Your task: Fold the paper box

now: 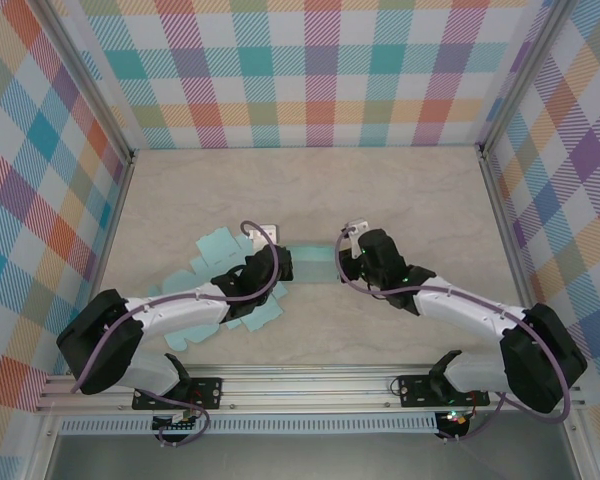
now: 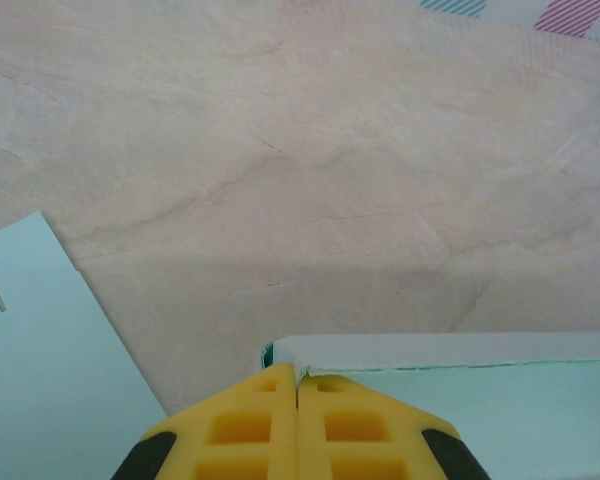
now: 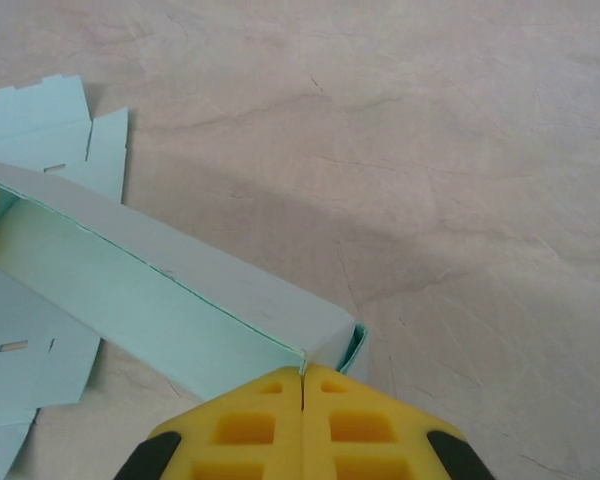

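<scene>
Plaid walls [image 1: 320,70] enclose the pale marbled table [image 1: 400,190] on three sides. The teal paper box [image 1: 315,263] lies near the table's middle. Next to it is a separate flat cut sheet spreading toward 8 o'clock, while the long box itself is already folded, its raised walls running from 9 to 3 o'clock. The left arm [image 1: 180,312] reaches in from 7 o'clock and the right arm [image 1: 460,305] from 4 o'clock. The left gripper [image 2: 298,382] sits at the box's 9 o'clock end, its yellow fingers pressed together on the box's top edge. The right gripper [image 3: 302,376] sits at the 3 o'clock end, pinched together on the box's corner.
</scene>
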`<state>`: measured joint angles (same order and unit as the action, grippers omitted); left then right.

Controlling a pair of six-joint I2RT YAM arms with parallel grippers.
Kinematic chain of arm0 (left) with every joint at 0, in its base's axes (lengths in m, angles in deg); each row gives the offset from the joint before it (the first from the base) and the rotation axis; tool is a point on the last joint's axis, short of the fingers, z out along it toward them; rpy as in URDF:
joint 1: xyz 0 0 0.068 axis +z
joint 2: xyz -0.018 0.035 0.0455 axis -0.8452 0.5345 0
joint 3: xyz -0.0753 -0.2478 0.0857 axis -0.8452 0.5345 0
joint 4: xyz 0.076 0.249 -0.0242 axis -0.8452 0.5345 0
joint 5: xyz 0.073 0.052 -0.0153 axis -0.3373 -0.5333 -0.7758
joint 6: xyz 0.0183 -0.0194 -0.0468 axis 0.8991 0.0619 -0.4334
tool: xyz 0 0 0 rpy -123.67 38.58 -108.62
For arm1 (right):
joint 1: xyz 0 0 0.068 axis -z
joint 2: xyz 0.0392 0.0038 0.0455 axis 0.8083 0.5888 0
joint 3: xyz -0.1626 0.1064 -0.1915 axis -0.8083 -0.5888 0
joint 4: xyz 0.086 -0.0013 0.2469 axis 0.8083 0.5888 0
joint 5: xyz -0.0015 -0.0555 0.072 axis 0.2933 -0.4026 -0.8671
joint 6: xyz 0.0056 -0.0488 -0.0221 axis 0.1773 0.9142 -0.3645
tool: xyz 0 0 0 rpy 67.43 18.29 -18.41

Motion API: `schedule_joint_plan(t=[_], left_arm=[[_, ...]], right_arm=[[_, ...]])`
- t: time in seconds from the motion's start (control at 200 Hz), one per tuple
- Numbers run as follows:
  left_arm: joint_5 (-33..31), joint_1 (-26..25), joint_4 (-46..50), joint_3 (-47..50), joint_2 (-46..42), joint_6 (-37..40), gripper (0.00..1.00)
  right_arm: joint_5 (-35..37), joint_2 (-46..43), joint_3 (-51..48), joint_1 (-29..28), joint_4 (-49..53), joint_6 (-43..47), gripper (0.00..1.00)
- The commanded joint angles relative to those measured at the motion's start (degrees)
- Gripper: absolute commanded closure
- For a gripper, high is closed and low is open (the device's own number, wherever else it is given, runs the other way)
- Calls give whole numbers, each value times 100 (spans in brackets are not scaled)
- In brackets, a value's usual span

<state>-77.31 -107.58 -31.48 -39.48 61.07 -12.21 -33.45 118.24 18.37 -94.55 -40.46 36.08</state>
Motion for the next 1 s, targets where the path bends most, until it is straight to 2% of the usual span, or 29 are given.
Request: schedule_joint_plan(t=[0.0,0.28,0.53,0.89,0.995], left_arm=[[513,-293,-402,220,177,115,100],[309,-408,-1399,142,667,570,100],[59,-408,-2162,2,888,1419,100],[64,-408,-2661,581,1094,1134,100],[254,-408,-2577,672,1100,1009,88]], right_arm=[[-436,19,-402,-239,-381,-13,100],[225,123,-1055,-297,-2121,514,100],[637,420,-980,-297,-3107,1282,100],[598,1062,-1542,-297,-4243,1013,100],[534,1238,-1573,-297,-4304,934,100]])
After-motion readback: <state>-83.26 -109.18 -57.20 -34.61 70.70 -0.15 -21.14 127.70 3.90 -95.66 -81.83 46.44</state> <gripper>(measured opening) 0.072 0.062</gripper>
